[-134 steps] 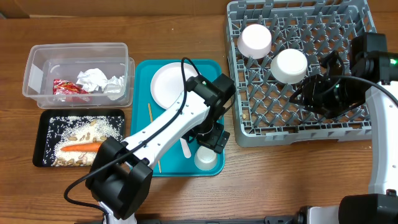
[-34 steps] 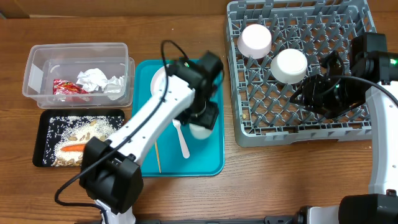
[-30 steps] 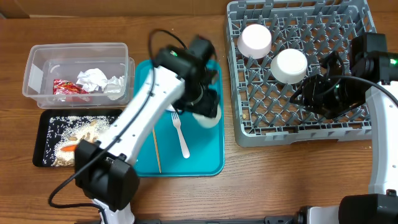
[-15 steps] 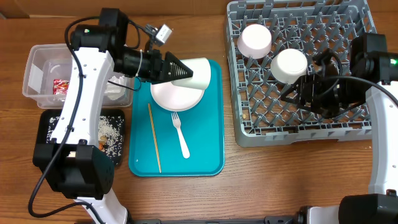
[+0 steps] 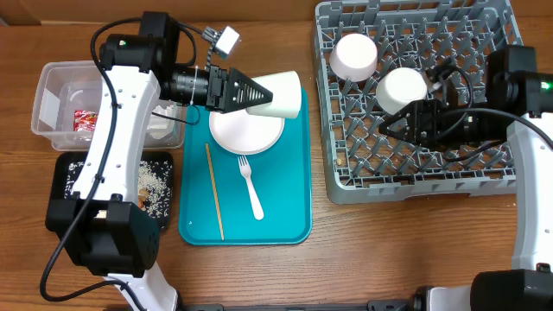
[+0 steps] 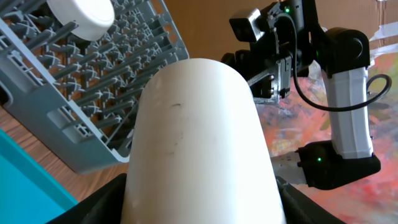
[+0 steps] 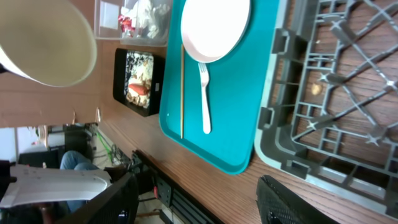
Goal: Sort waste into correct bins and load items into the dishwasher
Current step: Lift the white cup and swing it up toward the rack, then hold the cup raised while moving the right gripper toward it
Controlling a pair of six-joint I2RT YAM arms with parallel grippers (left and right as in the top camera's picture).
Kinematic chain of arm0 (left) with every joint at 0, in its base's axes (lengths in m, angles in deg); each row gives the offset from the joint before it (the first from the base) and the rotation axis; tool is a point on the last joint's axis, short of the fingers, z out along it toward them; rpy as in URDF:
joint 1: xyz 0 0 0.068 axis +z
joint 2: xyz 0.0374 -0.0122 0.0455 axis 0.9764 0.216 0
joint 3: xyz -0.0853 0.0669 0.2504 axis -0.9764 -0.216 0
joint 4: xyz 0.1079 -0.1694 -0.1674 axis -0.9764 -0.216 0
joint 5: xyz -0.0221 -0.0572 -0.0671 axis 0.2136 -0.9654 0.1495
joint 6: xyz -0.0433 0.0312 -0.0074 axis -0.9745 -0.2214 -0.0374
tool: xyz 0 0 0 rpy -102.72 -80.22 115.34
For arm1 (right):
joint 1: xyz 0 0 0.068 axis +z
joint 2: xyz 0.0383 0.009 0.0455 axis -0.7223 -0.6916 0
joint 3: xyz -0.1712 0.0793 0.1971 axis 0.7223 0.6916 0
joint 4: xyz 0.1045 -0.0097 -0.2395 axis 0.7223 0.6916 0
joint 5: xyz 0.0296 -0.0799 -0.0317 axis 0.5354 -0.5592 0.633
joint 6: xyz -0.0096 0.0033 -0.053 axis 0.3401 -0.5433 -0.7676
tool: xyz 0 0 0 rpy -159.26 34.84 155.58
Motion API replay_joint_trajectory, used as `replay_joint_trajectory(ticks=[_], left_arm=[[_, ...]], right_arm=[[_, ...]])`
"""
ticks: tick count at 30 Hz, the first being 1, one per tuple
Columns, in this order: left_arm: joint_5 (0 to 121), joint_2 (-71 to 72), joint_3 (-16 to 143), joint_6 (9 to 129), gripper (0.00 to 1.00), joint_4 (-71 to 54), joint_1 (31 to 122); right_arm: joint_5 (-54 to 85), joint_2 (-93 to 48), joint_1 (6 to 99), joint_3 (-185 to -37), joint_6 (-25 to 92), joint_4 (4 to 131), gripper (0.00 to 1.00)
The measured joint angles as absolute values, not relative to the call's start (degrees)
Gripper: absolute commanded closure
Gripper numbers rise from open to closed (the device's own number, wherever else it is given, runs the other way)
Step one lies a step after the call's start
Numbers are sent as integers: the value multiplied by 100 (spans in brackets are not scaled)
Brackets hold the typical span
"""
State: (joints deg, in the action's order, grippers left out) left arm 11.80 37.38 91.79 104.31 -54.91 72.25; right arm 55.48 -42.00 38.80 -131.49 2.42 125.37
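The grey dish rack (image 5: 406,186) lies straight ahead of the left gripper (image 5: 252,92), and the right gripper (image 5: 393,121) hangs over its pegs. Only the overhead view shows both upturned white bowls (image 5: 403,91) in the rack, one just beside the right gripper and the other farther off. The teal tray (image 5: 289,216) lies beneath the left gripper, while the clear tub (image 5: 41,104) and the black tray (image 5: 164,168) sit back behind its wrist. From above, the left arm hides part of the black tray. The right wrist camera looks across and catches the orange carrot (image 7: 142,89) lying in it. The round plate (image 5: 246,131) is directly below the left gripper. The fork (image 5: 251,188) and the thin stick (image 5: 213,192) lie farther along the tray.

The cup (image 5: 283,93) is clamped in the left gripper, up in the air above the plate's far edge. Its long axis is level and in line with the fingers, and its free end points at the rack. That end is the mouth, not the base. Close up, the cup is plain matte off-white with a faint dark scuff, and a dark finger (image 6: 93,208) sits on each side. The right gripper's fingers are spread wide with nothing between them.
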Motion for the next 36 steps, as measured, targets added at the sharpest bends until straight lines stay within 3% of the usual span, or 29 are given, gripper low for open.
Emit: replay_joint_trajectory(ticks=[36], left_arm=[[1408,3738,9179,10431,72,-5633,7209]], right_arm=[[5505,-4200,4217,-13149,28,12498,35]])
